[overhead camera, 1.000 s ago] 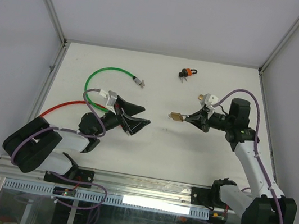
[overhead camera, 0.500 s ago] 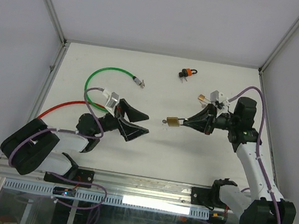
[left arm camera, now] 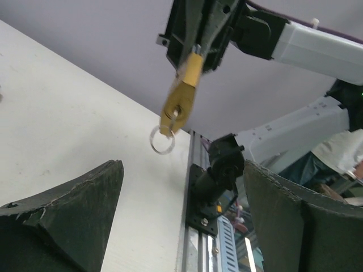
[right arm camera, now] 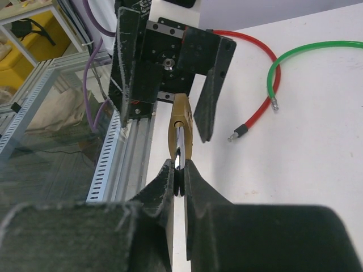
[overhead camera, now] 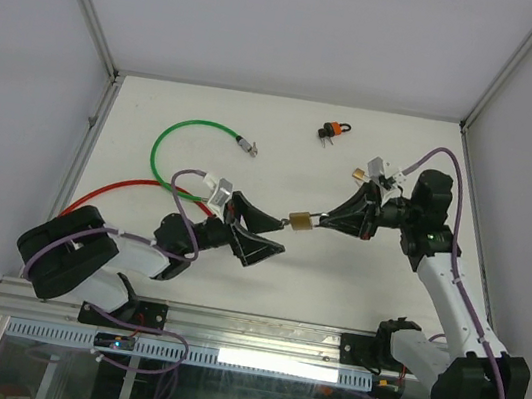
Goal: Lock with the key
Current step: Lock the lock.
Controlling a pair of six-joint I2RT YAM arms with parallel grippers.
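Note:
A brass padlock point(overhead camera: 299, 222) hangs in the air over the table's middle, and my right gripper point(overhead camera: 329, 220) is shut on its shackle. In the right wrist view the padlock point(right arm camera: 181, 127) sticks out past my closed right gripper point(right arm camera: 177, 170). In the left wrist view the padlock point(left arm camera: 181, 96) points its underside down at me. A small silver key point(left arm camera: 177, 113) sits in that underside with a wire ring point(left arm camera: 162, 140) dangling from it. My left gripper point(overhead camera: 265, 235) is open just left of the padlock, with nothing between its fingers point(left arm camera: 85, 192).
A green cable point(overhead camera: 180, 135) and a red cable point(overhead camera: 121, 189) curve over the table's left half. A small orange-and-black item point(overhead camera: 334, 129) lies at the back. The aluminium rail point(overhead camera: 255, 332) runs along the near edge between the arm bases.
My right arm has lifted the padlock higher over the table's middle. My left gripper has swung right to meet it, its jaws slightly narrower than before.

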